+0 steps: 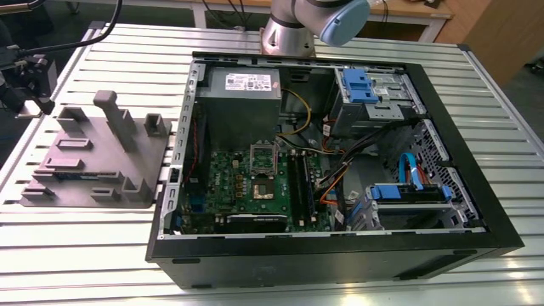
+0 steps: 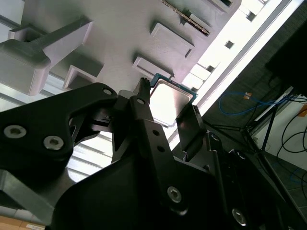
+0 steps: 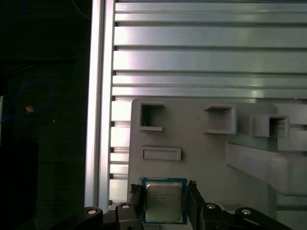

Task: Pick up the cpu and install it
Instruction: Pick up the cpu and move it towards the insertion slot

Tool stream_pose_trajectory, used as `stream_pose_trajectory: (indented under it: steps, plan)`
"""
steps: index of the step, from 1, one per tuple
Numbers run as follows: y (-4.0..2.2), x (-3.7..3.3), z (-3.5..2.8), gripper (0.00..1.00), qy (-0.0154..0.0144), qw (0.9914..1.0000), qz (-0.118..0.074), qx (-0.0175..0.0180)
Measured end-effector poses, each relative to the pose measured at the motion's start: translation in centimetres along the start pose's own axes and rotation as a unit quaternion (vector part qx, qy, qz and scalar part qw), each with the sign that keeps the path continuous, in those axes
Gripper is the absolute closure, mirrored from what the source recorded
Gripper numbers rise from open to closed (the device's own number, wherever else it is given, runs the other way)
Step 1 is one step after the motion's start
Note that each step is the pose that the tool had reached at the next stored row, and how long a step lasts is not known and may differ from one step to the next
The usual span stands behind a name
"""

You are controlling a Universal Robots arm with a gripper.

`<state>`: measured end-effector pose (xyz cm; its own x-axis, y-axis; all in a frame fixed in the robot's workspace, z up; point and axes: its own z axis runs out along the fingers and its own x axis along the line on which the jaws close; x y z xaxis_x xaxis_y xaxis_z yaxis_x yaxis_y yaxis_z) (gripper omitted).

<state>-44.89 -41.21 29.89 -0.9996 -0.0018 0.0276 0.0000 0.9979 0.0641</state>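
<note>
The gripper (image 3: 164, 188) has its two dark fingers (image 3: 135, 200) drawn in narrow against opposite sides of the cpu (image 3: 164, 203), so the chip sits clamped between them. The cpu's silver top faces the first wrist view, with a thin teal rim around it. It is over the grey tray (image 3: 201, 158), near the tray edge that runs along the table (image 3: 206, 62) edge. It hangs above the tray and does not rest on it.

In the second wrist view the gripper (image 2: 168, 98) and its black links cover the near part of the cpu (image 2: 169, 103); only its glaring top and the teal rim along its far side show. The tray (image 2: 120, 38) lies behind, its grey blocks showing clearly.

In the exterior view the tray (image 1: 85, 172) sits at the table (image 1: 85, 255) edge on that view's left, beside the open case (image 1: 340, 261). The arm (image 1: 293, 32) stands at the far edge, its upper links cut off. A dark shape (image 1: 21, 83) past the tray is cropped and hard to make out.
</note>
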Motion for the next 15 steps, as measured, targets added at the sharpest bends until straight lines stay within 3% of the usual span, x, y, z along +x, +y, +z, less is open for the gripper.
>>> stream_pose_trajectory:
  steps: [15]
  plan:
    - [0.02, 0.01, -0.39, 0.53, 0.0001, 1.0, 0.0, 0.0]
